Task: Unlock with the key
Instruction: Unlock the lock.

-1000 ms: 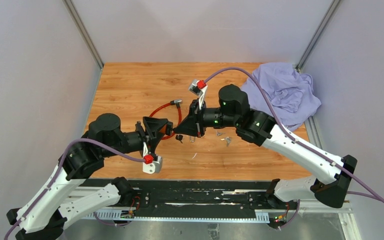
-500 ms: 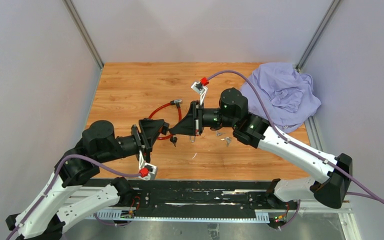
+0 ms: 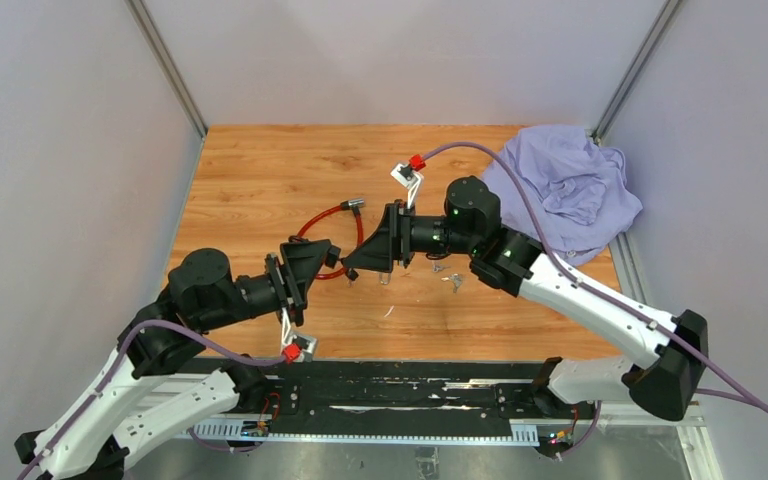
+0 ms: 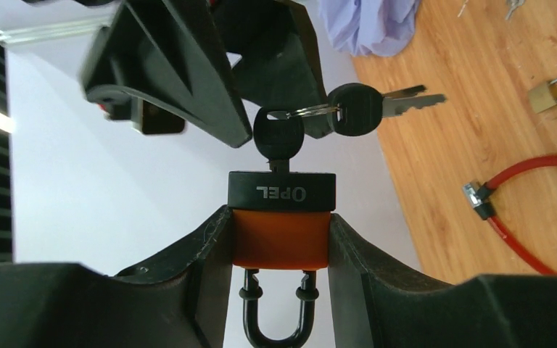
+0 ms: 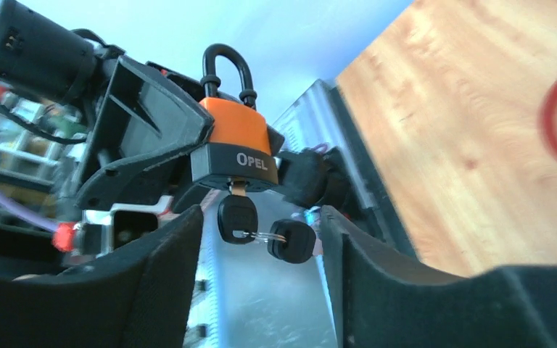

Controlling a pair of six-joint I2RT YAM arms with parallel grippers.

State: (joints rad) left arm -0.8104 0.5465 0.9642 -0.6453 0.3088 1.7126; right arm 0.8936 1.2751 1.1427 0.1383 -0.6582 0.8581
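Note:
An orange padlock (image 4: pixel 281 190) with a black base marked OPEL is clamped in my left gripper (image 4: pixel 279 217), held above the table. Its black shackle (image 4: pixel 275 319) points back toward my left wrist. A black-headed key (image 4: pixel 278 135) sticks in the keyhole, and a second key (image 4: pixel 362 110) hangs from it on a ring. My right gripper (image 5: pixel 261 217) faces the padlock (image 5: pixel 233 134) with its jaws wide apart. The key (image 5: pixel 236 217) hangs between the open fingers, touching neither. In the top view the two grippers (image 3: pixel 325 262) (image 3: pixel 360 258) meet at mid-table.
A red cable lock (image 3: pixel 335 215) lies on the wooden table (image 3: pixel 260 170) behind the grippers. A small brass padlock (image 4: pixel 544 94) and loose keys (image 3: pixel 448 275) lie under my right arm. A purple cloth (image 3: pixel 565 185) is heaped at the back right.
My right gripper has opened and let go of the key, which stays in the padlock. Both grippers have stayed about where they were.

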